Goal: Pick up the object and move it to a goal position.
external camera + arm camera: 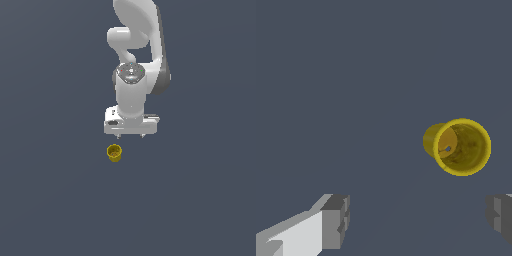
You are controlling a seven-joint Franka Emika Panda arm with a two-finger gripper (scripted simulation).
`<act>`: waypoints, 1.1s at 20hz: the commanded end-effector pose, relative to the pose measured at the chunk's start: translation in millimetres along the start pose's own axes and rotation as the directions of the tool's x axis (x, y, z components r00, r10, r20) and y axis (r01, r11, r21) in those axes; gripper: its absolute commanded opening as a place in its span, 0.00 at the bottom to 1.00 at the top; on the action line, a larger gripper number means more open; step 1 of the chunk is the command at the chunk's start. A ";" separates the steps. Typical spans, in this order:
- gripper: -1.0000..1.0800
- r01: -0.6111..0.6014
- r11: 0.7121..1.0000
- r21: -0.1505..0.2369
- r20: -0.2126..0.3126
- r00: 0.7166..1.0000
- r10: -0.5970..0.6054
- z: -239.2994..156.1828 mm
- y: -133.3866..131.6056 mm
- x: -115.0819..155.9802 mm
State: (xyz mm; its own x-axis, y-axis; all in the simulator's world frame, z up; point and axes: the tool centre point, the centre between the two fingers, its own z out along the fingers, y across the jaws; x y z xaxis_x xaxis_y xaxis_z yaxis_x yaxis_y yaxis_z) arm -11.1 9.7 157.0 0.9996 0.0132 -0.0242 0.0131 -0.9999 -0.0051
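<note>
The object is a small mustard-yellow cup (pixel 114 153) with a hollow top, standing on the grey floor. In the exterior view it sits below and slightly to the left of my white gripper (pixel 130 136), apart from it. The jaws are spread wide and hold nothing. In the wrist view the cup (pixel 458 146) shows its open mouth, ahead of my gripper (pixel 418 217) and nearer one finger (pixel 499 216) than the other finger (pixel 336 220). It is not between them.
The grey floor (pixel 50 200) extends flat in every direction. The white arm (pixel 137 40) rises behind the gripper in the exterior view. No goal marker shows.
</note>
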 end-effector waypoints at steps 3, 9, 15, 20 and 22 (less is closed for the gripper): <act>0.96 -0.002 1.000 -0.003 -0.001 1.000 0.002 -0.7 1.6 0.0; 0.96 -0.018 0.999 -0.030 -0.009 1.000 0.017 -8.5 19.3 -0.4; 0.96 -0.020 0.999 -0.032 -0.009 1.000 0.020 -9.3 19.9 -0.6; 0.96 -0.011 0.999 -0.032 -0.010 1.000 0.011 -6.4 22.6 0.8; 0.96 -0.001 1.000 -0.030 -0.010 1.000 0.001 -3.2 25.1 2.2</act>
State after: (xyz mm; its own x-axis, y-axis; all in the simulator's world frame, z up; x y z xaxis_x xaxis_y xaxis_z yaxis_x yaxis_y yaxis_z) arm -9.2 -13.5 162.4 0.9999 0.0063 -0.0140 0.0067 -0.9996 0.0261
